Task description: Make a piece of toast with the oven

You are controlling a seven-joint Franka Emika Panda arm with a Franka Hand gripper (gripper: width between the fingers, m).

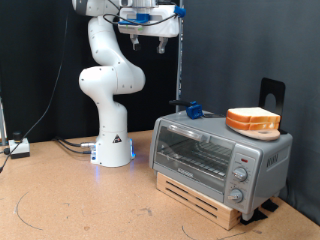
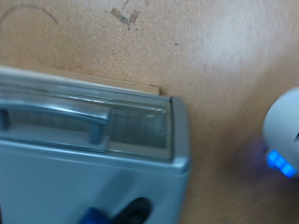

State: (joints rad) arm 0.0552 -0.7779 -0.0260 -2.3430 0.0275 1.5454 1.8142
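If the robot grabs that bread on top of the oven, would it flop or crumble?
The bread lies flat on the oven and holds its square shape, so it is probably fairly stiff and light. There seem to be two slices stacked, so the lower one might slide or come along. The soft-looking face could dent under a tight pinch. The gripper hangs high above, away from it.

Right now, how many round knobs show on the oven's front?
2, stacked vertically on the oven's panel at the exterior view's right: top, bottom. The wrist view shows none.
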